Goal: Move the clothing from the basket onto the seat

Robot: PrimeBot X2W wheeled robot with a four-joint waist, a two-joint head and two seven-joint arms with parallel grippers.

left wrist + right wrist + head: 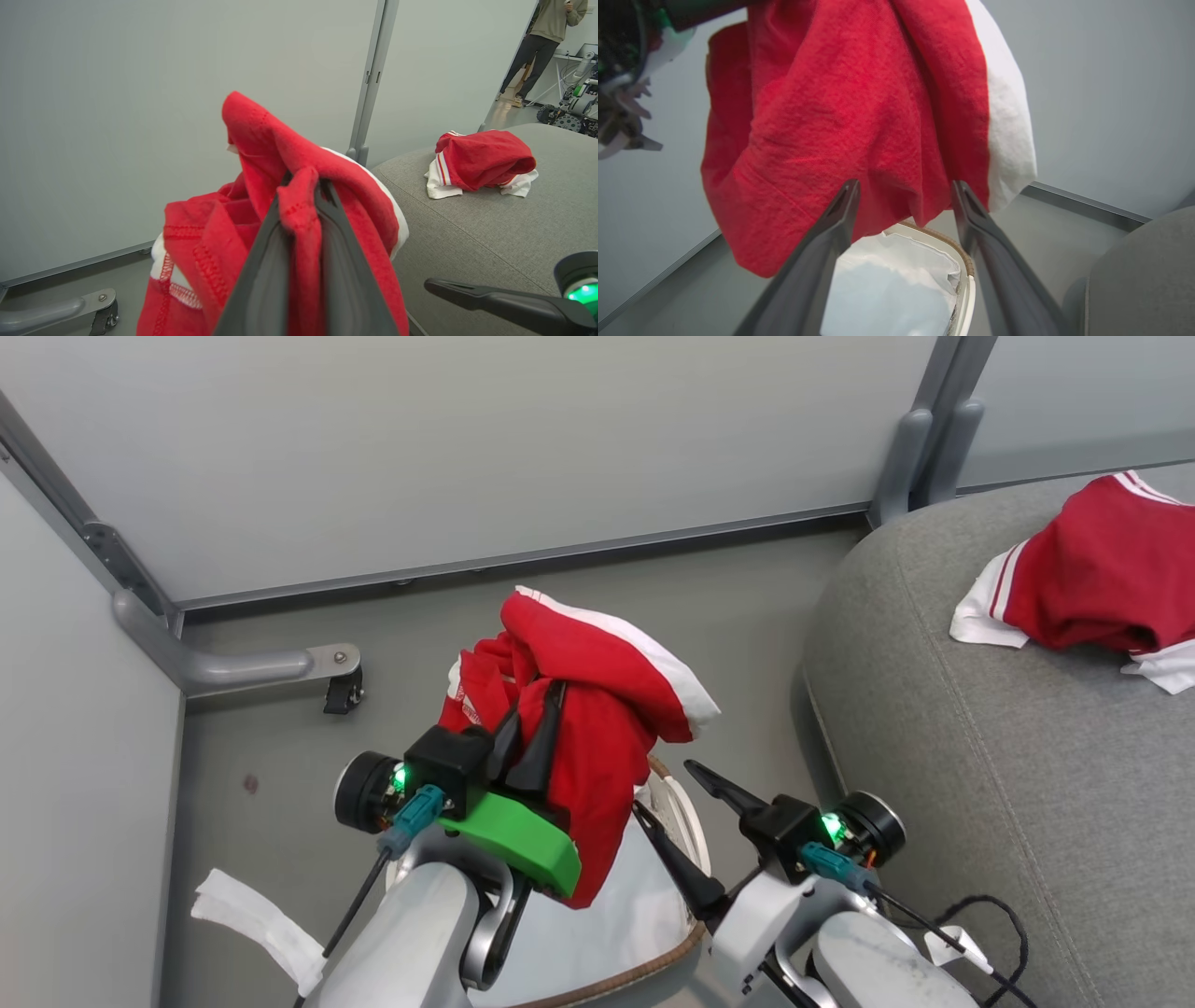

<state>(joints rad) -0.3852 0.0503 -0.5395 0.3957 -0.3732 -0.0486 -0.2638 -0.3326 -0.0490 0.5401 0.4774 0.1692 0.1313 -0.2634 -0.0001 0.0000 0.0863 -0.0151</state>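
We hold a red garment (607, 709) with white trim in our left gripper (537, 702). Its two dark fingers are pressed together on a fold of the fabric, and in the left wrist view a red ridge of cloth stands up between them. The garment hangs in the air above the basket (689, 817). We cannot tell if its lower edge touches the rim. The basket stands on the grey floor (280, 747), just beside the seat (980, 756), and the right wrist view shows the white liner (896, 289) inside it.

Our right gripper (665, 786) is over the basket, to the right of the hanging garment, with its fingers spread wide. In the right wrist view these fingers point up at the underside of the garment. The tips are near the fabric, but we cannot tell whether they touch it.

A second red garment (1092, 579), with white striped sleeves, lies in a heap on the seat, well apart from the basket. A pale wall panel (467, 448) with a grey metal frame stands behind the floor. A white strip (257, 915) of cloth or paper lies on the floor near our left forearm. In the left wrist view a person (546, 37) stands far behind the seat.
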